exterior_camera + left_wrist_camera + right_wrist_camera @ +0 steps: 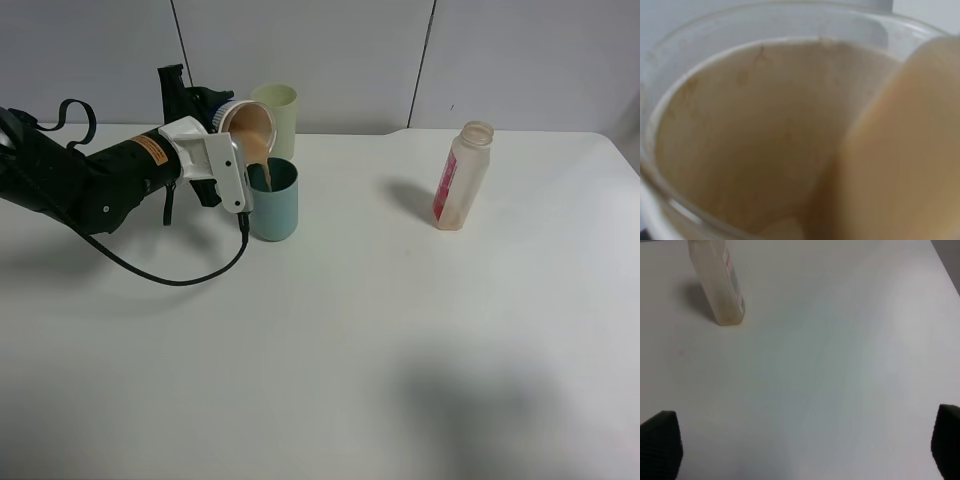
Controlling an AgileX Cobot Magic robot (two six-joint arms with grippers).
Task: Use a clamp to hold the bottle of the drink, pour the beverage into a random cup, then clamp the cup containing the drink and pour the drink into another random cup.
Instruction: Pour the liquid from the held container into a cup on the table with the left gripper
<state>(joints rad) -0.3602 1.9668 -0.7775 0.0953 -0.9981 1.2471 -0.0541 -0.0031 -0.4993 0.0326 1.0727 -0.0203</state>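
Cup tips drink into teal tumbler on white table.

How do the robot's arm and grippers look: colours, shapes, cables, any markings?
The left arm is black and bulky, with an orange label near the wrist. Its left gripper has flat white-silver jaw plates. A thin black cable loops from it over the table. Of the right gripper only two dark, ribbed fingertips show.

Looks like a lab: bare white tabletop, plain grey wall panels, cabled robot arm.
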